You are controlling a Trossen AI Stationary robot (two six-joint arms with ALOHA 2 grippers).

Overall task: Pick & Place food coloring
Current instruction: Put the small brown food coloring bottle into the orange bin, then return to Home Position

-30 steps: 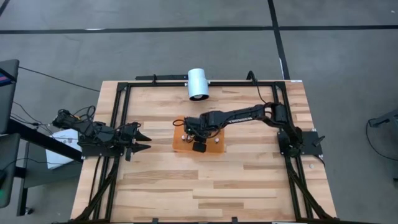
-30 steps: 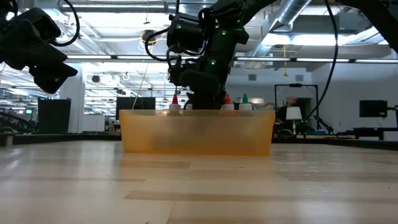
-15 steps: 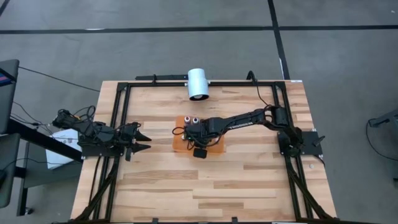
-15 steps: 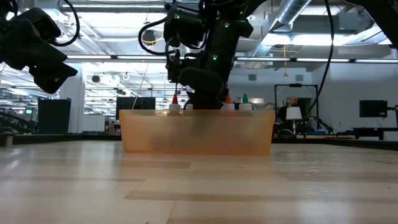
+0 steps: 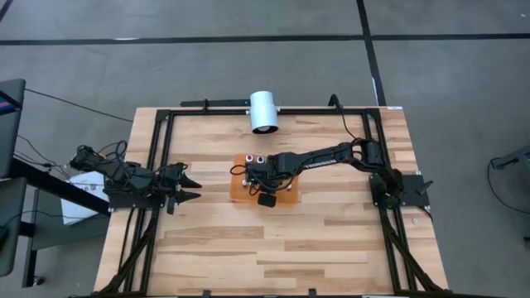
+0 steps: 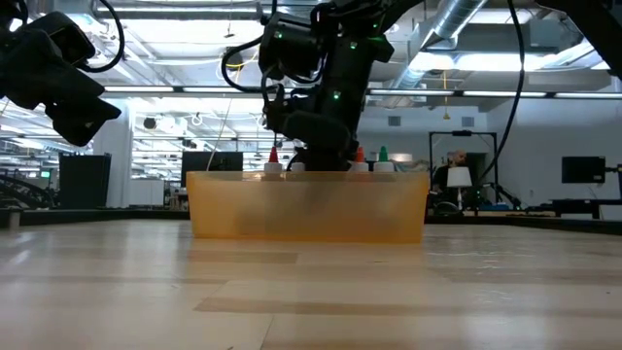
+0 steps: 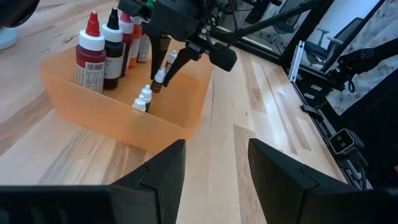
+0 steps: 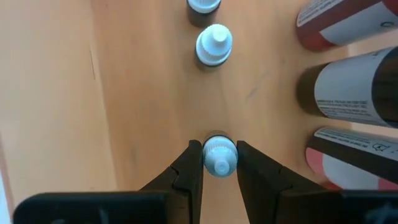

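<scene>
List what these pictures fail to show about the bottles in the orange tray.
- High view: the right arm covers most of the orange tray; only about four pale caps show, so the bottle count cannot be told.
- Low view: the tray's cloudy wall hides every bottle body; only tips rise above it.
- Right wrist view: the small bottle between the jaws shows only its cap; body colour unseen.

High view: black right arm head [image 5: 267,175] covers most of the shallow orange plastic tray [image 5: 238,192]; bottles under it hidden. Low view: translucent tray front wall [image 6: 309,206] blurs bottle bodies, only caps poke above rim; bottle count unclear. Right wrist view: large labelled dye bottles [image 8: 348,87] cut off at right edge; one small white-capped bottle [image 8: 203,7] cut by top edge.
</scene>
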